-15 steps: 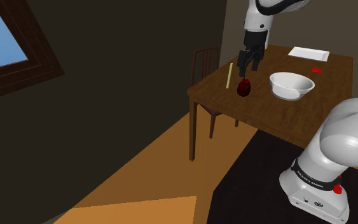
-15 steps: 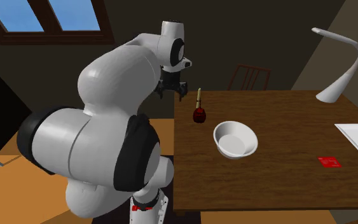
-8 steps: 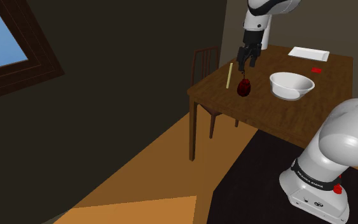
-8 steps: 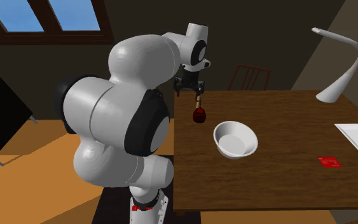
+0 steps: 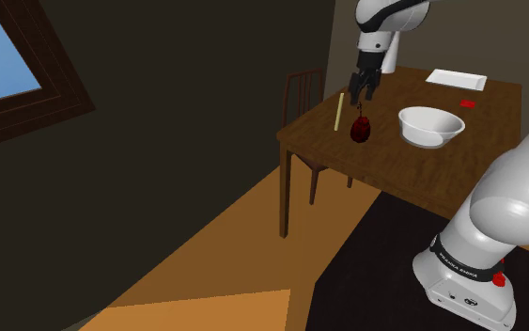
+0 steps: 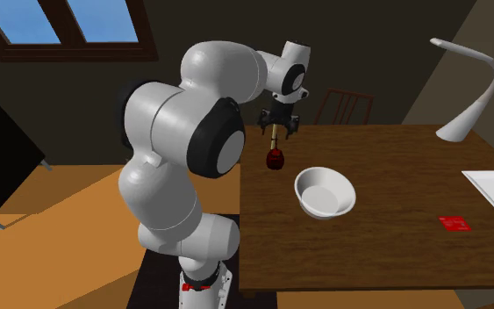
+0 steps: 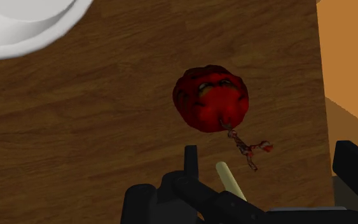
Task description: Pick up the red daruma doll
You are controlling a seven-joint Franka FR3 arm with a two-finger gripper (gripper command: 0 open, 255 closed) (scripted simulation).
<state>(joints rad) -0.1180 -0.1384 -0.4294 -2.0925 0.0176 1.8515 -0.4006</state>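
Observation:
The dark red daruma doll [image 5: 360,130] [image 6: 275,158] [image 7: 210,97] stands on the wooden table [image 5: 459,160] near its edge, with a thin red cord trailing from it. My black gripper [image 5: 361,91] [image 6: 278,130] [image 7: 273,164] hangs open a little above the doll, apart from it. In the wrist view the fingers [image 7: 191,162] stand wide apart and hold nothing, and the doll lies just ahead of them.
A white bowl [image 5: 430,125] [image 6: 325,190] [image 7: 25,22] sits close beside the doll. A pale stick [image 5: 339,111] [image 7: 229,180] stands upright by the table edge under the gripper. A chair [image 5: 304,89], a white lamp [image 6: 464,88], a white sheet [image 5: 456,79] and a small red card [image 6: 453,223] are farther off.
The arm has swung so the gripper now hangs over the doll; in the second exterior view it moved right. The doll and bowl have not moved.

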